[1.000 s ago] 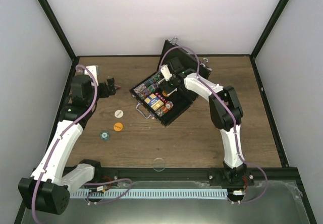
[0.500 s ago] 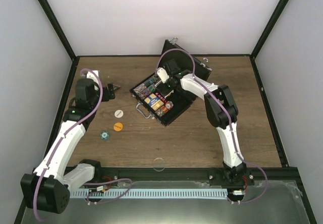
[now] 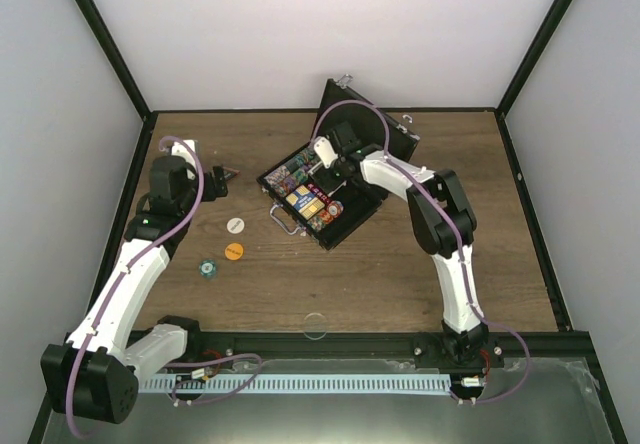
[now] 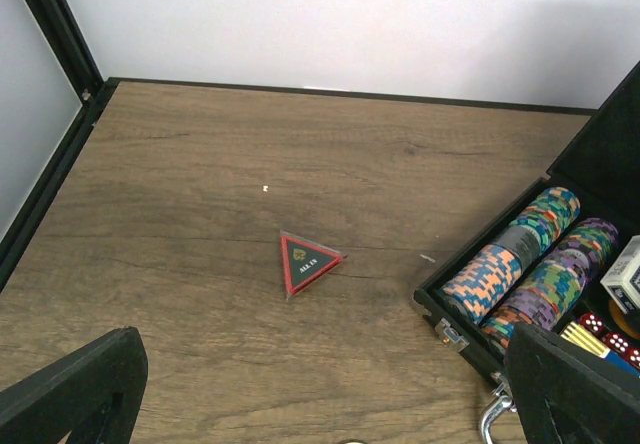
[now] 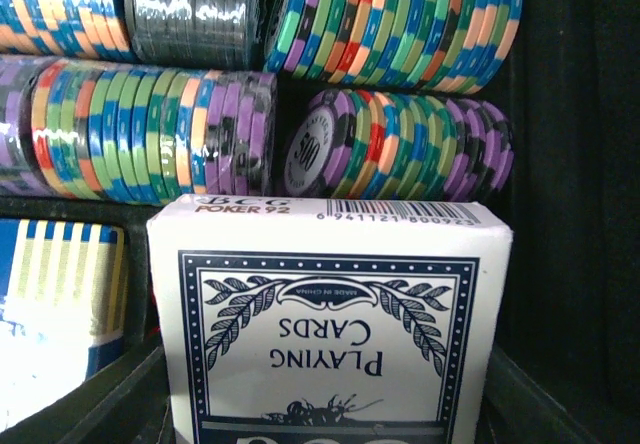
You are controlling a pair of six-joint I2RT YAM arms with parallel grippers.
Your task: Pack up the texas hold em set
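Observation:
The black case lies open mid-table with its lid raised, and rows of multicoloured chips fill its far side. My right gripper is shut on a white playing-card box, held just above the case interior in front of the chips; in the top view the box hangs over the case's back left. A blue-backed deck sits in the case beside it. My left gripper hovers open over bare wood, near a red-edged triangular "ALL IN" marker.
On the table left of the case lie a white button, an orange button and a teal chip. A clear disc rests near the front edge. The case's silver handle points toward these. Black frame rails border the table.
My right gripper has lowered the card box a little over the case. The left arm shifted slightly early on, then stayed still.

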